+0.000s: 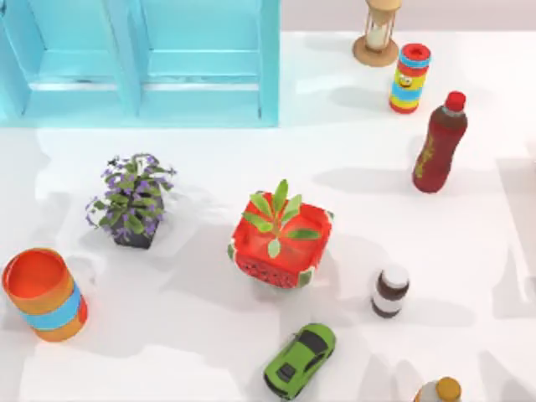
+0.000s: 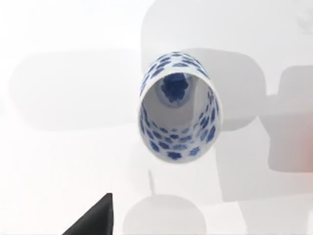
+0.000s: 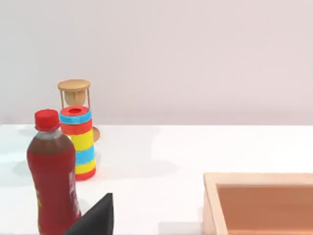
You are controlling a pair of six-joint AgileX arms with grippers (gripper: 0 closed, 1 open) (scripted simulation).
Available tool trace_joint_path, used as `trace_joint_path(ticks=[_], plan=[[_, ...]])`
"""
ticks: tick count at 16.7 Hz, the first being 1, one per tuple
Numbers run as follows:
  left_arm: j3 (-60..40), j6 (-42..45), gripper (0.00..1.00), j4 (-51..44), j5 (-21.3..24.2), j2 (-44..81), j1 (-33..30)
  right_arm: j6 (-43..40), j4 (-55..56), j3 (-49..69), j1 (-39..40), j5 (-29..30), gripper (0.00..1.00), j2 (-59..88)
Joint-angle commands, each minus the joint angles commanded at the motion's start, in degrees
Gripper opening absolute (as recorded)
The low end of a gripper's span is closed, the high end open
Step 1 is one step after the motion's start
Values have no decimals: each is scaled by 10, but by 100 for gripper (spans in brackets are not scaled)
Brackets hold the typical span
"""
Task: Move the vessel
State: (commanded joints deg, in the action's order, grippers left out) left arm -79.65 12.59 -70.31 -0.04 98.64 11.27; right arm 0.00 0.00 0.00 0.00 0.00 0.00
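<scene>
The vessel (image 1: 43, 293), a squat orange cup with a red-orange inside and a light-blue band, stands upright at the table's near left corner in the top view. Nothing touches it. A dark piece of my left gripper (image 2: 95, 218) shows above a white cup with blue flowers (image 2: 178, 142), well apart from it. A dark piece of my right gripper (image 3: 95, 218) shows near a red bottle (image 3: 53, 176).
Around the table stand a purple-flowered pot (image 1: 132, 201), a watermelon planter (image 1: 279, 247), a green toy car (image 1: 300, 360), a small brown jar (image 1: 390, 291), a striped tube (image 1: 409, 78), an hourglass (image 1: 378, 32) and a blue cabinet (image 1: 142, 59). A wooden box (image 3: 259, 203) lies close by.
</scene>
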Motion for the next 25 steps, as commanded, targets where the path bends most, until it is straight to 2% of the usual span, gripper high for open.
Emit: trace_joint_path(ticks=[8,11,17,23,25], plan=[[2,2,100,3,0,8,0,0,0,0,0,0,100,0],[42,6,100,47,1,14,6,0,0,0,0,0,100,0],[134,6,100,194,0,63,8,0,0,0,0,0,100,0],[153,4,100,216,1,71,3,0,0,0,0,0,100,0],[153,4,85,216,1,71,3,0,0,0,0,0,100,0]])
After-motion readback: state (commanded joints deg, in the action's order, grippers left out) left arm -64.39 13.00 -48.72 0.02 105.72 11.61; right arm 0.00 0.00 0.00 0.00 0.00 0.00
